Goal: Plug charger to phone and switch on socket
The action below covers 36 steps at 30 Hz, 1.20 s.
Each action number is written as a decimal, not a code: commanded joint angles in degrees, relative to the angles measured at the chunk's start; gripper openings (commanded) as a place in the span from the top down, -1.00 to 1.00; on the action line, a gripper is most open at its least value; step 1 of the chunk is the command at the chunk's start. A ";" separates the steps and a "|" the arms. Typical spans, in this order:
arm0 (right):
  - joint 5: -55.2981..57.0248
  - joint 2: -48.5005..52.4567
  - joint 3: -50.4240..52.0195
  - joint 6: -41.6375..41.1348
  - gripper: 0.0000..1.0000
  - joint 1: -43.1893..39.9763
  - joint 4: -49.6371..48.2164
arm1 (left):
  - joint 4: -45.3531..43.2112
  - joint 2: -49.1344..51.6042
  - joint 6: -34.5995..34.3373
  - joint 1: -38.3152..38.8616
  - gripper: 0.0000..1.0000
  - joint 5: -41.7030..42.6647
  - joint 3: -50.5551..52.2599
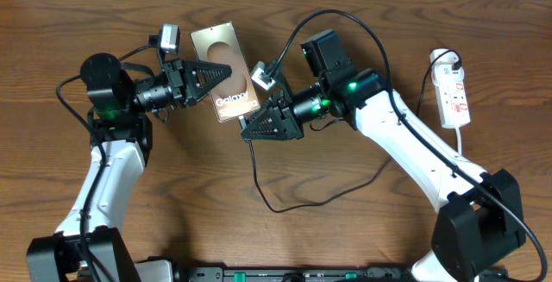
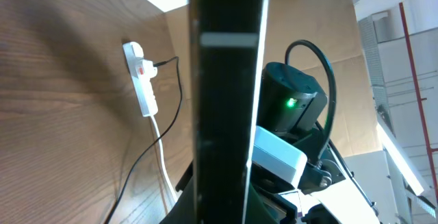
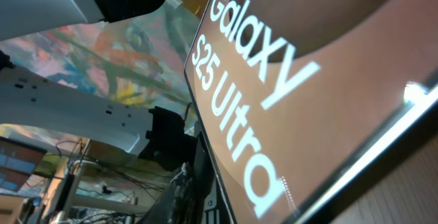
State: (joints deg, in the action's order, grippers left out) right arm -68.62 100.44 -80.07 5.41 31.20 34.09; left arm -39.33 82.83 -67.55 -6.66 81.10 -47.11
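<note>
When handling the phone (image 1: 235,101), treat as a rigid, light slab with a glossy, slippery face and a breakable screen; pinch face and back from a long edge at mid-length, clear of the short end meant for the plug. Locate left of centre, seen edge-on in the left wrist view and clamped between the closed fingers of the left gripper (image 1: 220,73), seemingly tilted up off the table (image 1: 328,239). Moving rightward, find the right gripper (image 1: 250,129) just beside the lower end of the phone, near enough to fill the right wrist view with the "Galaxy" lettering; record its opening as slight and narrowing, though with no fingers or held item showing clearly. Treat the charger (image 1: 280,209) as thin, limp and springy along the cable, stiff only at the plug tip; take hold just behind that tip, hidden here, to prevent buckling on insertion. Trace the cable from under the right gripper in a loop across the table towards the socket (image 1: 453,92), flat at far right, well apart from both grippers.
</note>
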 commanded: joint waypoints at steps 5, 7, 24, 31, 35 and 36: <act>-1.36 -0.68 -0.26 -1.77 0.78 0.70 -2.10 | -0.37 -0.42 0.07 0.09 0.86 -0.15 0.00; -1.36 -0.68 -0.26 -2.86 0.84 0.70 -3.04 | -0.37 -0.42 0.07 0.09 0.86 -0.15 0.00; -3.06 -0.68 -0.26 -14.62 0.98 -1.90 -8.66 | -2.10 -0.42 7.37 0.09 0.86 3.72 0.00; -5.05 -0.68 -0.26 -14.58 0.98 -2.27 -10.62 | -5.35 -0.42 7.30 0.09 0.86 6.43 0.00; -5.05 -0.68 -0.26 -14.62 0.98 -2.29 -11.72 | -5.31 -0.42 7.28 0.09 0.86 7.85 0.00; -5.05 -0.68 -0.26 -14.67 0.98 -2.29 -12.28 | -5.31 -0.42 7.08 0.09 0.86 8.07 0.00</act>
State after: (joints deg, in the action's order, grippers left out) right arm -71.46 100.68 -78.98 -9.10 30.13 24.40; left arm -44.45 82.87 -62.89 -7.33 80.12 -47.13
